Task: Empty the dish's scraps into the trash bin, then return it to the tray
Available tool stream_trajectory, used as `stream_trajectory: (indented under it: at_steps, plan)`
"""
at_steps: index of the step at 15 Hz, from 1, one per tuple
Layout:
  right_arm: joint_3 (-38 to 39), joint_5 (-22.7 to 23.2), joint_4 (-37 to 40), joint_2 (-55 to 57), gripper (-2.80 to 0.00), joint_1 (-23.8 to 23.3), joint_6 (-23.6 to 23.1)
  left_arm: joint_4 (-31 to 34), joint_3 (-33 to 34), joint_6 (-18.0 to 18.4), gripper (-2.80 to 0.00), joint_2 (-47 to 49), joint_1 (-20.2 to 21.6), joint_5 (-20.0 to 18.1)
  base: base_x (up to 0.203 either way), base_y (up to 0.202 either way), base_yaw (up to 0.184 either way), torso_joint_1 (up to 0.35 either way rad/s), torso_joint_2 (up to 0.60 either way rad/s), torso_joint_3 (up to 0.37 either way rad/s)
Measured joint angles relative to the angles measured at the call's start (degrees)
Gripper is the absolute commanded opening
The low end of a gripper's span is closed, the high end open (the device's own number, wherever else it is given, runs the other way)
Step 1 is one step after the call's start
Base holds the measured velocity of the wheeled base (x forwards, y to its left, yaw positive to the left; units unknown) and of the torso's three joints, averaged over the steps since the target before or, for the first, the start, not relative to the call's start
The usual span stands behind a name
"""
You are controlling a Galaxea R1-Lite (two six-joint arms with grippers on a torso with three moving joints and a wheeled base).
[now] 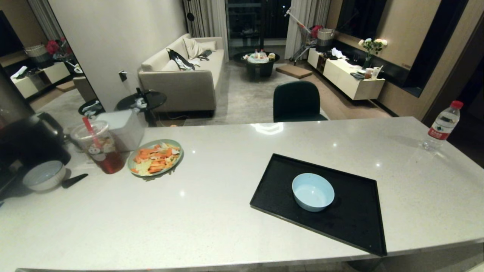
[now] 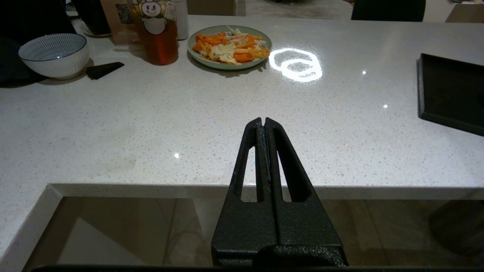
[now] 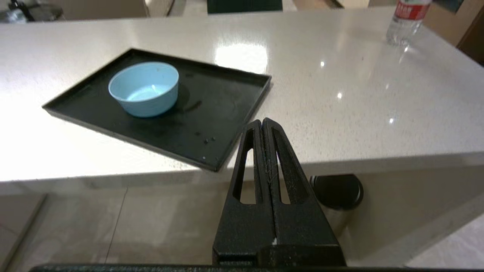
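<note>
A small glossy pale blue bowl [image 1: 313, 191] is sitting upright inside the large flat black tray [image 1: 351, 223] near the white speckled counter's [image 1: 211, 211] front right edge, while both grippers, left [image 2: 263, 121] and right [image 3: 262, 122], are hanging off that edge, jaws pressed together, gripping nothing

I see the surface [image 1: 227, 211] as polished speckled stone, glossy enough to throw back the lamps. The tray [image 1: 351, 223] looks like matt black plastic with a faint grain, and the dish [image 1: 313, 191] on it is smooth and glossy. Both tools, left [image 2: 263, 121] and right [image 3: 262, 122], have a rough, pebbled black finish. The bottle [image 1: 441, 126] is clear plastic.
</note>
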Motion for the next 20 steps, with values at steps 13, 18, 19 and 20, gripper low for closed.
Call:
stream_trajectory:
  at_steps: [13,18,19,20]
  plan:
    - [0.0,0.0,-0.1,-2.0,-2.80,-0.1,-1.7,0.0,0.0,0.0,-2.80,0.0,0.0,0.0,0.000,0.000,0.000,0.000,0.00,0.000]
    - [0.0,-0.3,-0.3,-2.0,-2.80,-0.1,-1.7,0.0,0.0,0.0,-2.80,0.0,0.0,0.0,0.000,0.000,0.000,0.000,0.00,0.000]
    - [0.0,-0.3,-0.3,-1.9,-2.80,-0.1,-1.6,0.0,0.0,0.0,-2.80,0.0,0.0,0.0,0.000,0.000,0.000,0.000,0.00,0.000]
    - [0.0,-0.2,-0.2,-1.9,-2.80,-0.1,-1.1,0.0,0.0,0.0,-2.80,0.0,0.0,0.0,0.000,0.000,0.000,0.000,0.00,0.000]
